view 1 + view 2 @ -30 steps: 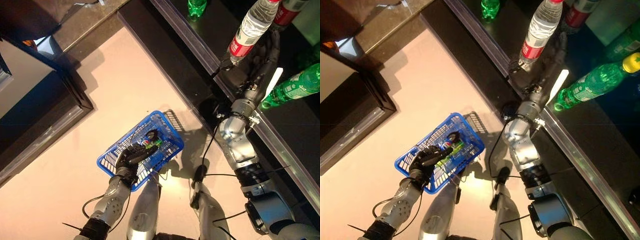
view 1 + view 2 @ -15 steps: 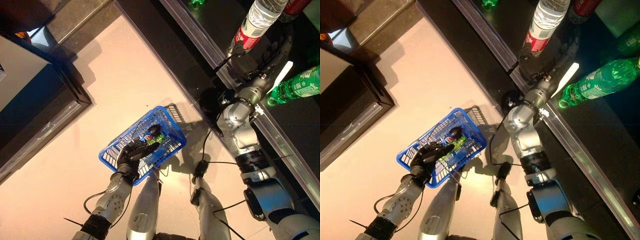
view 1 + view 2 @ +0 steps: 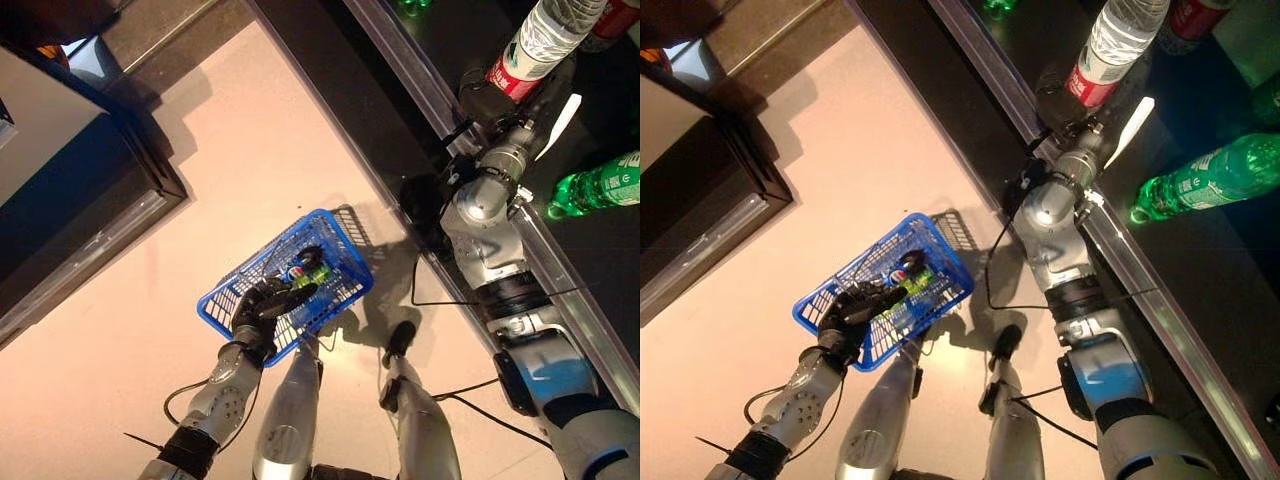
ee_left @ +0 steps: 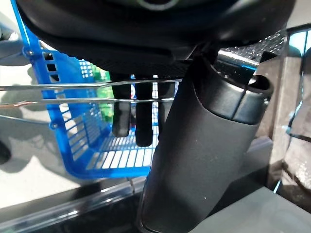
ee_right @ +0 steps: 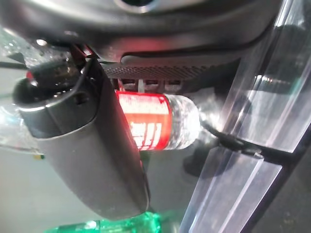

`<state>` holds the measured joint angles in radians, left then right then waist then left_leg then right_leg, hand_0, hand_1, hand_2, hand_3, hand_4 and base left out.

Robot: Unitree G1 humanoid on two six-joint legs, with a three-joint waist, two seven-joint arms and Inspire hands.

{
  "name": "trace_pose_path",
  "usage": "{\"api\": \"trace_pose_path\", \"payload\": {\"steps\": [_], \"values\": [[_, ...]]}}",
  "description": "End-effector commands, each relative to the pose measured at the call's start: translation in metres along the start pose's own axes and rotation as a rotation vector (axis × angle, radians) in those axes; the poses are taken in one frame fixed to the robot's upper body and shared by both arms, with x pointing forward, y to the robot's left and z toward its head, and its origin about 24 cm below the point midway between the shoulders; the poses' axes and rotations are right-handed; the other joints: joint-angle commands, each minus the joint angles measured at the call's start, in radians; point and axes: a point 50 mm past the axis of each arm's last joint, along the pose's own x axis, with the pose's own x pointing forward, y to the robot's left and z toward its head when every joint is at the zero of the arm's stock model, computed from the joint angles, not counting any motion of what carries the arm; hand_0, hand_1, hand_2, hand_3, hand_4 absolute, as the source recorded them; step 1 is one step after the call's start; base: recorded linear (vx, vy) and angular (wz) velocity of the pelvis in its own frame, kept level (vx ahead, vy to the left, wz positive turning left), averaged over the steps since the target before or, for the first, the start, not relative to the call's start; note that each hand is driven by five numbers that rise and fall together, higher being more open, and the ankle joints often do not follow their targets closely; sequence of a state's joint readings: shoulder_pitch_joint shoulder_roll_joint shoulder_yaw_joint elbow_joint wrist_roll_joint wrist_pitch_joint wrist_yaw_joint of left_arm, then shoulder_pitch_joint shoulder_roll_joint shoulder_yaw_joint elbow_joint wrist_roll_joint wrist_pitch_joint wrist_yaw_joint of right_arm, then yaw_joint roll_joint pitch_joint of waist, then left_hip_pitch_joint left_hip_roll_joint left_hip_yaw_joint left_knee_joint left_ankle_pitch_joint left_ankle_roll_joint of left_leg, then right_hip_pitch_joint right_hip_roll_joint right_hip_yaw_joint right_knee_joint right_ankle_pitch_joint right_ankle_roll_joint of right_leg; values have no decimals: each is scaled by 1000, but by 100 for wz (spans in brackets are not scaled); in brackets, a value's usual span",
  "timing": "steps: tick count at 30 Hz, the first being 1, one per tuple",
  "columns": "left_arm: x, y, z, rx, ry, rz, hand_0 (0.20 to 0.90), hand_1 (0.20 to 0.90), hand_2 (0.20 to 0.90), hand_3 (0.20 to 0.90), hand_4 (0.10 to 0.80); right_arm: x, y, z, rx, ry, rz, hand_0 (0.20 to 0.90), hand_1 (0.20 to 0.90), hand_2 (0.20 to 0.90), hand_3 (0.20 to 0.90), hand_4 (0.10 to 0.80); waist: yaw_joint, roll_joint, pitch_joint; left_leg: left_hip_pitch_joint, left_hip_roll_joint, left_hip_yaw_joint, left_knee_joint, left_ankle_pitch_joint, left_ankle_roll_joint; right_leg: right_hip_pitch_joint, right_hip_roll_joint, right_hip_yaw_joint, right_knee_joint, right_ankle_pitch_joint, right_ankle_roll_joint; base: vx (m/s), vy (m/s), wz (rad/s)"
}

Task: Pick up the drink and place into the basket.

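Note:
A clear water bottle (image 3: 545, 35) with a red label stands on the dark shelf at the upper right. My right hand (image 3: 490, 100) is open round its lower part; in the right wrist view the bottle (image 5: 155, 127) lies between the thumb (image 5: 92, 145) and the palm. A blue plastic basket (image 3: 260, 258) hangs low in the middle, above the pale floor. My left hand (image 3: 258, 310) is shut on its wire handle (image 4: 73, 87), fingers curled over the wires. Inside the basket lie a green bottle and a drink with a blue-red logo (image 3: 305, 272).
A green bottle (image 3: 600, 185) stands on the shelf to the right of my right hand. Another red-labelled bottle (image 3: 1190, 15) and a green one (image 3: 1000, 5) stand farther back. A metal rail (image 3: 400, 60) edges the shelf. A dark cabinet (image 3: 90, 190) stands at the left.
The whole view has shifted a little. My right forearm has swung more upright while the hand stays round the water bottle. My left hand still holds the basket in the same place.

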<state>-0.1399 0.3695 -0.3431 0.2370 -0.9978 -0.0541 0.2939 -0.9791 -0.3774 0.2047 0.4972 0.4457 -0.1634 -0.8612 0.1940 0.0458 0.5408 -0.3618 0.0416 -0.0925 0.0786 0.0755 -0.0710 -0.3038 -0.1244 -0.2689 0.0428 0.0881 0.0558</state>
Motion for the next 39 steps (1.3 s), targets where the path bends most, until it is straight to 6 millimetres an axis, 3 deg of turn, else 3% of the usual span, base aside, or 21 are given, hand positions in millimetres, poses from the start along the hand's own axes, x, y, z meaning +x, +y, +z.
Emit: {"api": "trace_pose_path", "payload": {"steps": [1, 3, 4, 5, 12, 18, 29, 39], "values": [[-17, -35, 74, -4, -362, -266, 300, 300, 300, 200, 100, 26, 17, 83, 122, -294, 107, 900, 900, 900, 900, 800, 39, -8, -21, -49, -53, 11, 34, -4, 64, 16, -61, 35, 40, 5, 34, 10, -21, 6], [-17, -34, 75, 1, -363, -266, 300, 300, 300, 200, 100, 31, 15, 83, 99, -288, 99, 900, 900, 900, 900, 800, 43, -10, -21, -50, -54, 9, 35, -5, 65, 15, -62, 31, 41, 4, 34, 7, -17, 5], [-17, -33, 75, 3, -362, -267, 300, 300, 300, 200, 100, 35, 14, 83, 92, -285, 82, 394, 394, 394, 310, 210, 46, -9, -21, -50, -53, 9, 35, -5, 65, 17, -63, 27, 42, 4, 34, 0, 0, 0], [-18, -32, 75, 3, -360, -265, 300, 300, 300, 200, 100, 38, 12, 83, 69, -292, 73, 300, 300, 300, 200, 100, 49, -8, -21, -43, -53, 8, 38, -13, 64, 24, -62, 26, 44, -3, 35, 0, 0, 0], [-21, -24, 80, 12, -371, -254, 300, 300, 300, 200, 100, 57, -9, 91, 38, -322, 9, 300, 300, 300, 200, 100, 53, -14, -21, -56, -53, 1, 41, -11, 66, 14, -65, 14, 48, 3, 40, 0, -8, 3], [-22, -25, 82, 19, -379, -269, 300, 300, 300, 200, 100, 56, -11, 94, 64, -336, 9, 300, 300, 300, 200, 100, 51, -18, -21, -54, -53, 4, 41, -14, 68, 15, -65, 13, 44, 6, 44, -7, -12, 4], [-22, -27, 84, 12, -409, -276, 300, 300, 300, 200, 100, 41, -7, 92, 117, -362, 60, 300, 300, 300, 200, 100, 39, -15, -21, 8, -49, 18, 5, -12, 68, 64, -62, 18, 25, 1, 42, -44, -1, 0], [-23, -27, 86, 2, -437, -266, 300, 300, 300, 200, 100, 5, -5, 92, 218, -389, 183, 300, 300, 300, 200, 100, 12, -24, -30, 139, -38, 29, -41, -14, 62, 172, -52, 28, 5, -17, 32, -39, 2, -3]]}}
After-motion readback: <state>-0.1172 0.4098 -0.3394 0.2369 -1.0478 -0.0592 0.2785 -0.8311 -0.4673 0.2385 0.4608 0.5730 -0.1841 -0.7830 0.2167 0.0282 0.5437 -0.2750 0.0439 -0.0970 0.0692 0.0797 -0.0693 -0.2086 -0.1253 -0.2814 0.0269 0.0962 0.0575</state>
